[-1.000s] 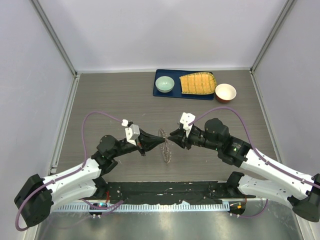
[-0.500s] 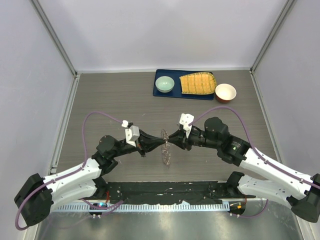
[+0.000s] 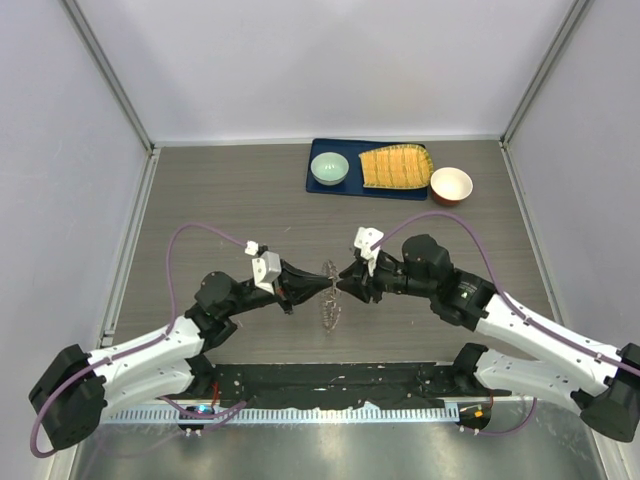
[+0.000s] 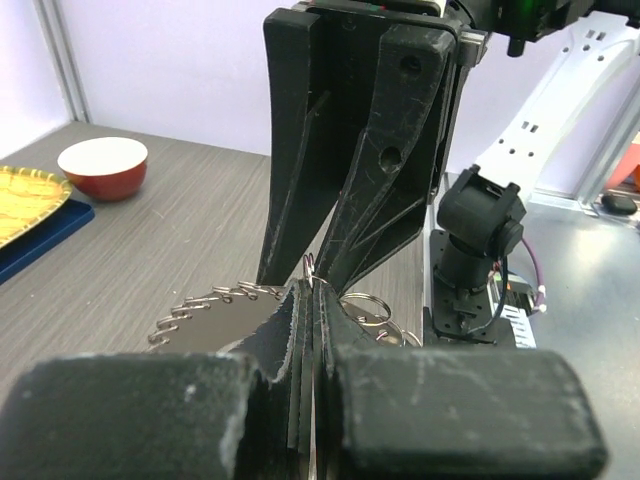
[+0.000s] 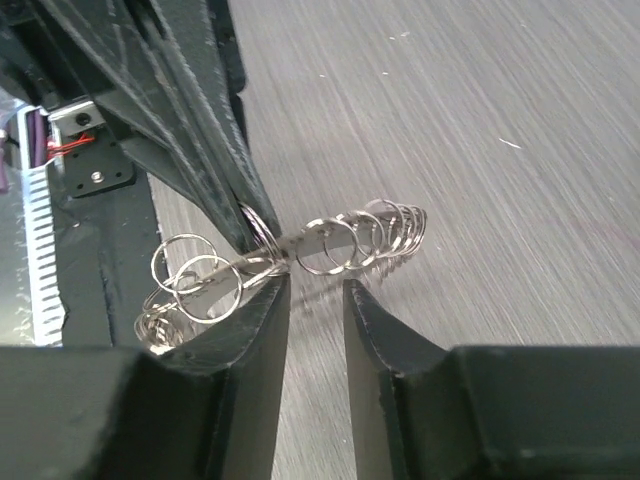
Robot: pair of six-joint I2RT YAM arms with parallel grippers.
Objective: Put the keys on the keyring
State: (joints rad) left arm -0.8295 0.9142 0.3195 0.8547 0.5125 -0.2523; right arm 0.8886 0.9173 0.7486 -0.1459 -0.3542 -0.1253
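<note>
The keyring (image 3: 331, 303) is hanging above the middle of the desk (image 3: 220, 200), toward its near edge. The left gripper (image 3: 324, 284) is pinching its top, fingers pressed together. The right gripper (image 3: 342, 279) is hovering just beside the ring, jaws slightly spread.

Lab test cell — white walls (image 3: 320, 60), grey tabletop (image 3: 220, 190)

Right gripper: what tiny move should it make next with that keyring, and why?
Probably ease the right gripper forward slightly, then close. Its fingers stand apart, and the keyring lies just past their tips, not between them. The left gripper is shut on the keyring close by, so it looks steady enough to take hold of.
</note>
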